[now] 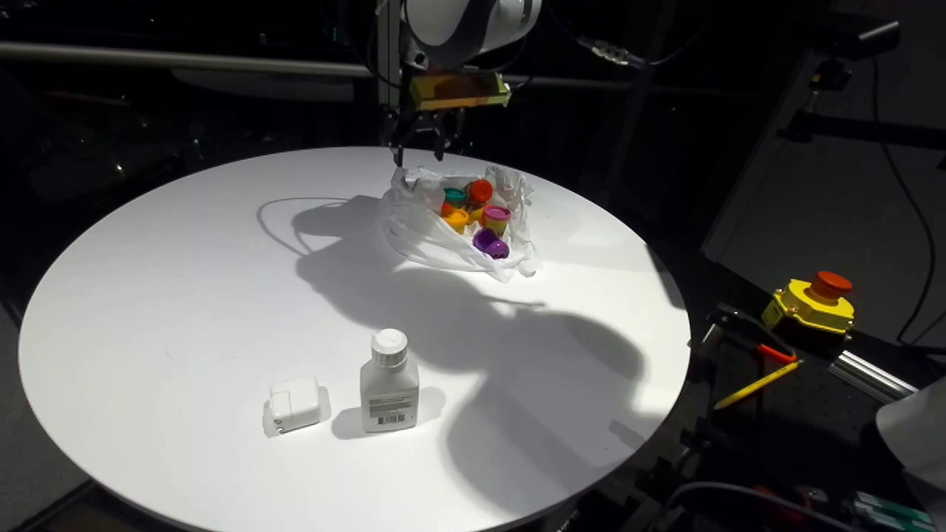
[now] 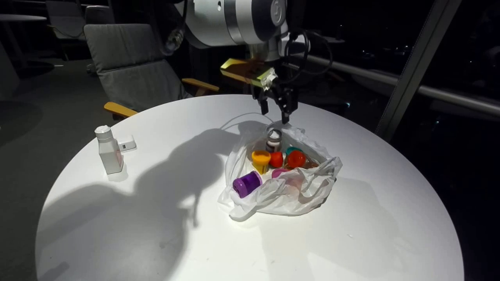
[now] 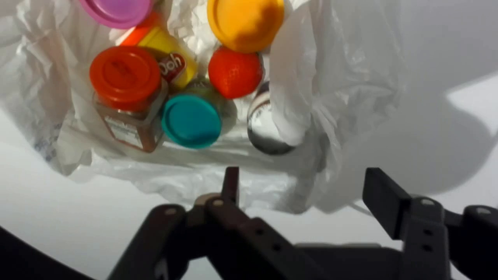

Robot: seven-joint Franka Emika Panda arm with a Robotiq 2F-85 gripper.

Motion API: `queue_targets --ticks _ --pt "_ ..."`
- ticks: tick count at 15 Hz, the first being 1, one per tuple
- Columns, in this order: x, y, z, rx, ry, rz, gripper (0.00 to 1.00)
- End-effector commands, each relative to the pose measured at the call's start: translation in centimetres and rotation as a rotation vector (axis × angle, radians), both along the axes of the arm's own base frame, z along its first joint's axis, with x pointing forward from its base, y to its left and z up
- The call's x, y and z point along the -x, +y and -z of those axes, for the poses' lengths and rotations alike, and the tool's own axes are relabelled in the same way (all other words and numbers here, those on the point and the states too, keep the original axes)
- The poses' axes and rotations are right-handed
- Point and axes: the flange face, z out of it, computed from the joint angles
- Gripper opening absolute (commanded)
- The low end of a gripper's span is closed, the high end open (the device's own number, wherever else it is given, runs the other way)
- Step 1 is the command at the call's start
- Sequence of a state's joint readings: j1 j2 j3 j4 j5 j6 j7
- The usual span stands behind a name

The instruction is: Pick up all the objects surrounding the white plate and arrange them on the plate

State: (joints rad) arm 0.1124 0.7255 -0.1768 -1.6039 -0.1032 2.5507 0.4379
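The white plate (image 2: 281,201) looks like a crumpled, translucent plastic bag or sheet lying on the table. Gathered in it are a purple tub (image 2: 247,184), an orange-lidded tub (image 3: 246,23), a red strawberry-like piece (image 3: 234,74), a teal lid (image 3: 191,121), a red-lidded jar (image 3: 125,77), a pink lid (image 3: 118,9) and a small bottle (image 2: 274,141), partly covered by plastic in the wrist view. Away from it, a white bottle (image 1: 389,395) stands upright beside a white block (image 1: 295,403). My gripper (image 3: 300,182) hangs above the plate's edge, fingers apart, holding nothing.
The round white tabletop (image 1: 185,310) carries the arm's broad shadow and a thin cable shadow. A grey chair (image 2: 129,62) stands behind the table. Off the table are a yellow box with a red button (image 1: 813,307) and a yellow pencil (image 1: 757,386).
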Motion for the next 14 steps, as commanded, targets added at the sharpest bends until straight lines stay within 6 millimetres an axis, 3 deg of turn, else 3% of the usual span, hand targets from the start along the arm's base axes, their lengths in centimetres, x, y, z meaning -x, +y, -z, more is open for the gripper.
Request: queue_targets --ticks 1,4,7,11,14 --pt "1.4 3.1 -7.9 0.030 -0.071 0.001 1.00" --pt "3.5 8.2 -12.0 0.028 -0.084 -0.044 1.00" --pt "6.5 14.4 -12.6 -0.002 -0.030 -0.113 0.99" --pt "10.7 21.4 -8.7 -0.052 0.103 -0.189 1.00" --pt "13.6 24.7 -4.5 -0.080 0.242 -0.232 1.00"
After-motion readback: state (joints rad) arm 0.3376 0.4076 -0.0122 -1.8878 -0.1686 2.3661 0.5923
